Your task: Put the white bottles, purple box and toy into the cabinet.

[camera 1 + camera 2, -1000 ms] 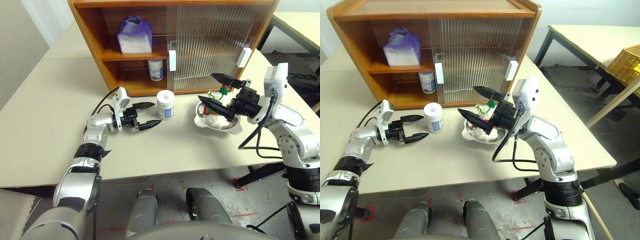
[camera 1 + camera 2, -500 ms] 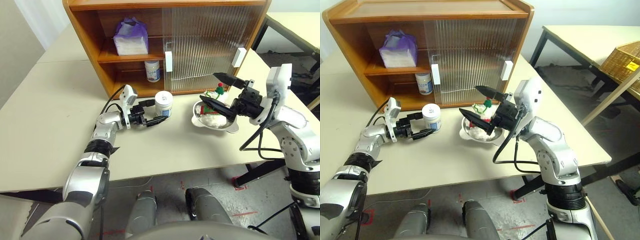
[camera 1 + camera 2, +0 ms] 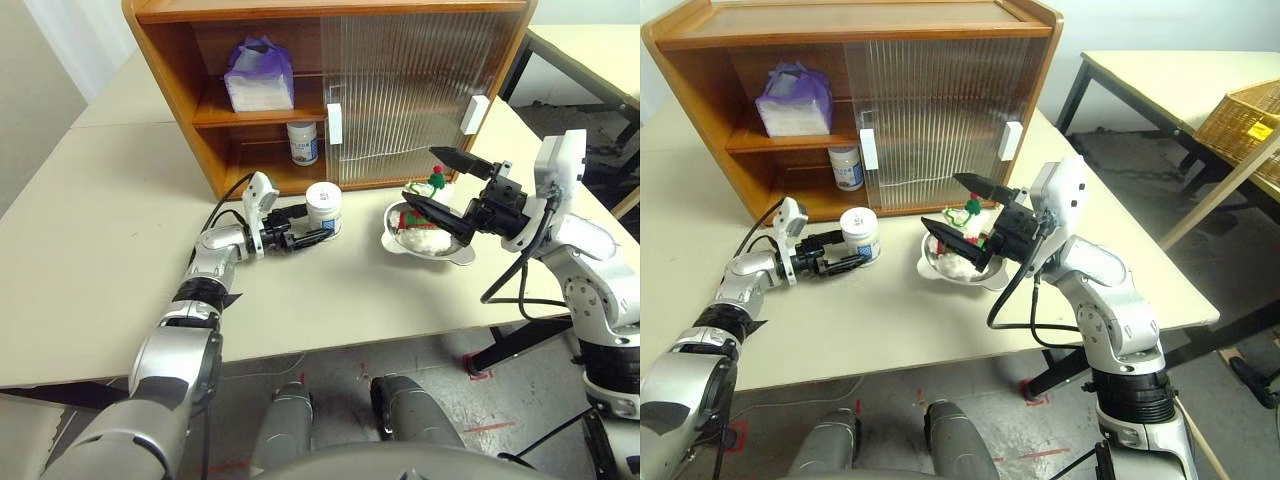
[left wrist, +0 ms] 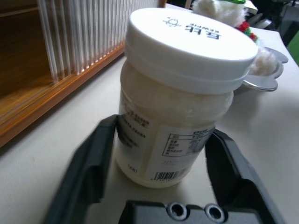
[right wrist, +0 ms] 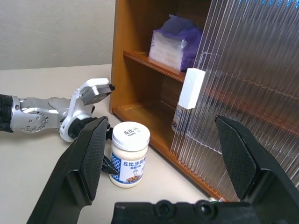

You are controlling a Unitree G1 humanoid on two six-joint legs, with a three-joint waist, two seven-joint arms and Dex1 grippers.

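Note:
One white bottle [image 3: 323, 192] stands on the table in front of the cabinet [image 3: 170, 60]. My left gripper [image 3: 316, 223] reaches level around it, and in the left wrist view both fingers [image 4: 96, 158] press against the jar's sides [image 4: 187, 46]. A second white bottle [image 3: 302, 141] sits on the lower shelf. The purple box [image 3: 259, 76] lies on the upper shelf. The toy [image 3: 421, 238] rests in a steel bowl [image 3: 455, 255]. My right gripper [image 3: 418, 172] hovers open just above it, holding nothing.
The cabinet's two ribbed sliding doors [image 3: 400, 80] cover its right part, so the left bay is open. Cables trail from both wrists. A second table [image 3: 1160, 75] and a wicker basket [image 3: 1245, 110] stand off to the right.
My left gripper has moved forward to the white bottle on the table, and its fingers have closed in on the jar. The right arm has kept still.

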